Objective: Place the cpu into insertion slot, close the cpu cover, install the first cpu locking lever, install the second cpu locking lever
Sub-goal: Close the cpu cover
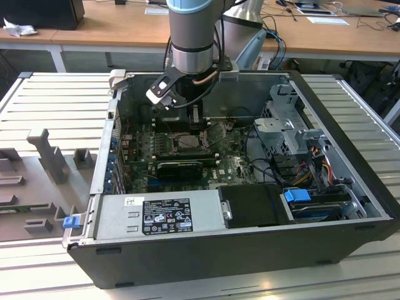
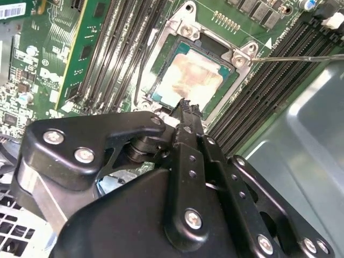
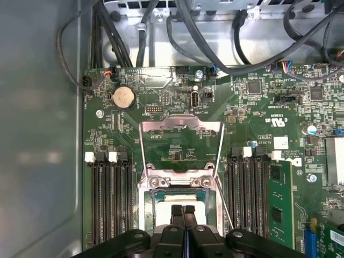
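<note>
1. My jaws are fully shut. The 2 black, matte metal fingertips (image 3: 177,212) are pressed flat together with only a hairline seam between them, and they hold nothing.
2. In the exterior view, my arm (image 1: 190,37), a smooth grey cylinder, reaches down into the open computer case (image 1: 250,253). The case is a black-walled box lying on a ribbed, pale grey metal desk (image 1: 50,100).
3. The cpu (image 2: 191,78) lies flat in the insertion slot (image 2: 210,49). Its square top is pale silvery metal with a dull, slightly tan sheen and a thin green border. The slot's dark frame surrounds it on the sides I can see.
4. In the second wrist view my fingertips sit at the cpu's near edge. I cannot tell whether they touch it.
5. The cpu cover (image 3: 180,128) stands hinged up and is not closed. It is a thin, bright silver frame plate, and the green motherboard (image 3: 252,115) shows through its square window.
6. A locking lever (image 2: 301,57), a thin straight steel rod, is clear of the slot and not latched.
7. Long black ribbed memory slots (image 3: 107,199) flank the slot on both sides.
8. A round silver coin cell (image 3: 122,98) sits on the board beyond the raised cover.
</note>
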`<state>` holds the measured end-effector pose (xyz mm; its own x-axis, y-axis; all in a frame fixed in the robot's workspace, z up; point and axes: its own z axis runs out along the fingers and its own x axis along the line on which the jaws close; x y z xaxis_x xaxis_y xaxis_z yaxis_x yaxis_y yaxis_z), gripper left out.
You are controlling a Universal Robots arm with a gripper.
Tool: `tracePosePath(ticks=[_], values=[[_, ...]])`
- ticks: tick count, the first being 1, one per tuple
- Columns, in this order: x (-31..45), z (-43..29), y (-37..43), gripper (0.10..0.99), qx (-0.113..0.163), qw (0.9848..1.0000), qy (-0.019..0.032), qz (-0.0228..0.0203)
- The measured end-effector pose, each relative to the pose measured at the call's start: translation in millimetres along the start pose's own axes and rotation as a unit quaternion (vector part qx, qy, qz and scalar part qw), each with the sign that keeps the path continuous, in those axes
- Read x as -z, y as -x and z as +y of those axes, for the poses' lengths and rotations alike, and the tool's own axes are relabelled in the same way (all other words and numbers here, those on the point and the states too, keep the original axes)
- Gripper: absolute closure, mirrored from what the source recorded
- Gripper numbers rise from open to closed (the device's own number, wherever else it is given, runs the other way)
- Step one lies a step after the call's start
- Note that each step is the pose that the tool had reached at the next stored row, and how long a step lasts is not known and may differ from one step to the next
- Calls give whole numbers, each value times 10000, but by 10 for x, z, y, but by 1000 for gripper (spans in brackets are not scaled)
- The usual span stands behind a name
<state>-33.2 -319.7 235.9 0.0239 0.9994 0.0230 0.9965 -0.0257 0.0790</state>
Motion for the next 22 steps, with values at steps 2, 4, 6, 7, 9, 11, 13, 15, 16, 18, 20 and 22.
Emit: tracePosePath(ticks=[2,4,6,7,9,11,13,15,16,18,20,22], values=[[42,3,-1,980,0,10000,0,0],[76,38,-3,980,-1,10000,0,0],[76,55,-4,980,0,10000,0,0],[76,57,-4,980,-1,10000,1,0],[78,59,-4,980,0,10000,0,0],[80,60,-5,980,0,10000,0,0],[101,62,-7,980,0,10000,0,0],[118,63,-9,980,0,10000,0,0],[125,63,-10,980,0,10000,0,0],[141,64,-12,980,0,10000,0,0],[148,65,-13,980,0,10000,1,2],[148,76,-13,980,-1,10000,0,0]])
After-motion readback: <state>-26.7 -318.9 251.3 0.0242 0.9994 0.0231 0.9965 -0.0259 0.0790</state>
